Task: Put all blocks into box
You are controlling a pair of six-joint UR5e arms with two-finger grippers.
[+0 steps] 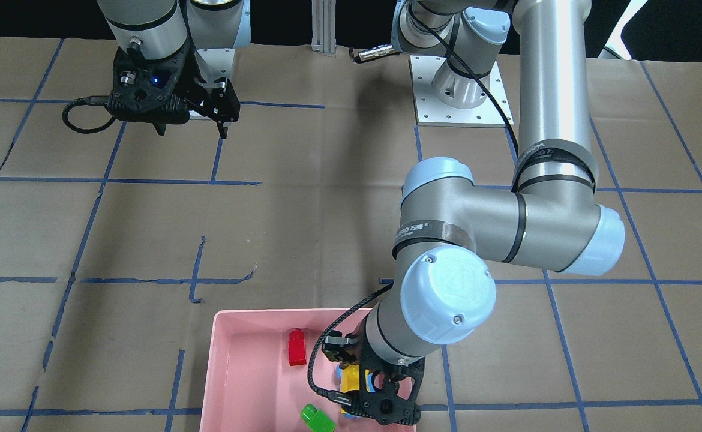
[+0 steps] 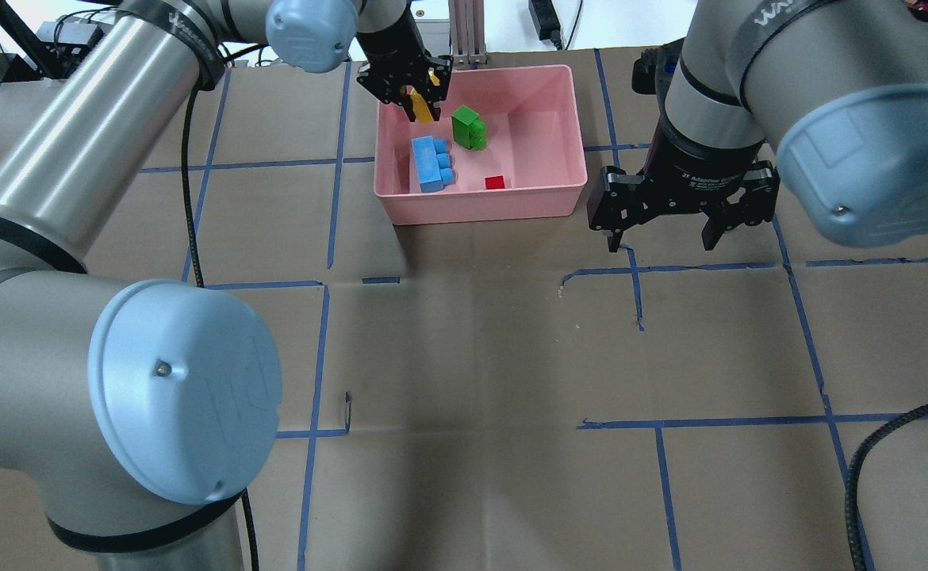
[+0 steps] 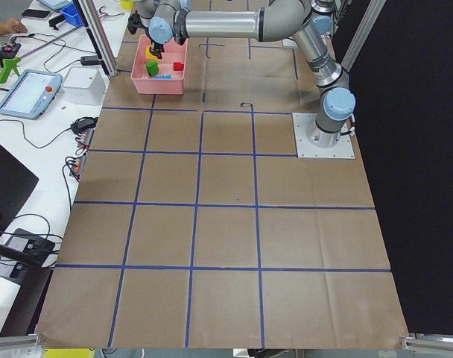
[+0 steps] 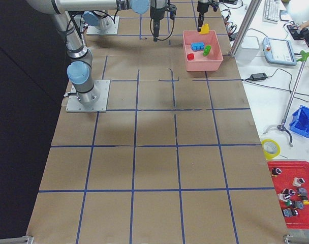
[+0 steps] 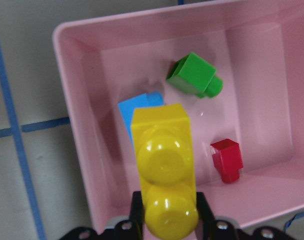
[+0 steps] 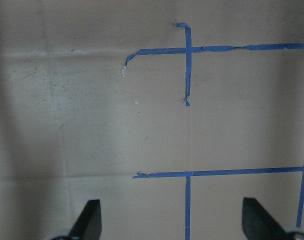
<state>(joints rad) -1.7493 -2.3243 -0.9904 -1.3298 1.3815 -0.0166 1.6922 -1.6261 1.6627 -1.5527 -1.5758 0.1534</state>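
The pink box [image 2: 547, 202] stands at the far middle of the table. Inside it lie the light blue three-stud brick [image 2: 431, 162], the green two-stud brick [image 2: 469, 127] and the red single-stud brick [image 2: 495, 182]. My left gripper [image 2: 420, 101] is shut on the yellow two-stud brick [image 5: 164, 165] and holds it above the box's far left corner. In the left wrist view the green brick [image 5: 194, 76], the red brick [image 5: 227, 160] and part of the blue brick [image 5: 137, 107] lie below it in the box [image 5: 74, 125]. My right gripper [image 2: 658, 238] is open and empty over bare table, right of the box.
Brown paper with a blue tape grid covers the table [image 2: 472, 357]. An aluminium post [image 2: 468, 32] stands just behind the box. The left arm's base plate [image 1: 459, 90] is bolted to the table. Off-table benches hold a tablet [image 3: 29, 93] and a red parts tray [image 4: 294, 193].
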